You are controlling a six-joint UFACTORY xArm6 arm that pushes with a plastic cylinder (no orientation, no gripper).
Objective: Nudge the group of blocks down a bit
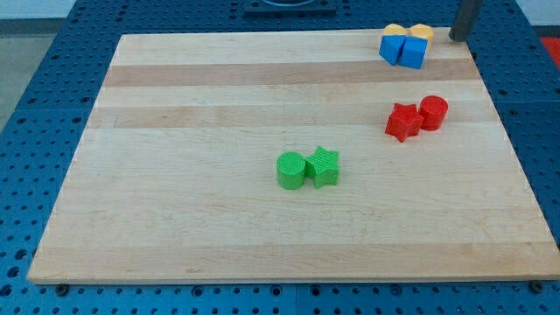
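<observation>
My tip (pixel 458 38) is at the board's top right corner, just to the right of a tight cluster. That cluster holds two blue blocks (pixel 402 51) in front and two yellow blocks (pixel 421 33) behind them, touching each other. Lower on the right, a red star (pixel 403 122) touches a red cylinder (pixel 433 113). Near the middle, a green cylinder (pixel 291 170) sits next to a green star (pixel 323 166). The tip is a short gap from the right yellow block and touches nothing that I can see.
The wooden board (pixel 219 219) lies on a blue perforated table (pixel 35 131). The board's top edge and right edge run close to the blue and yellow cluster.
</observation>
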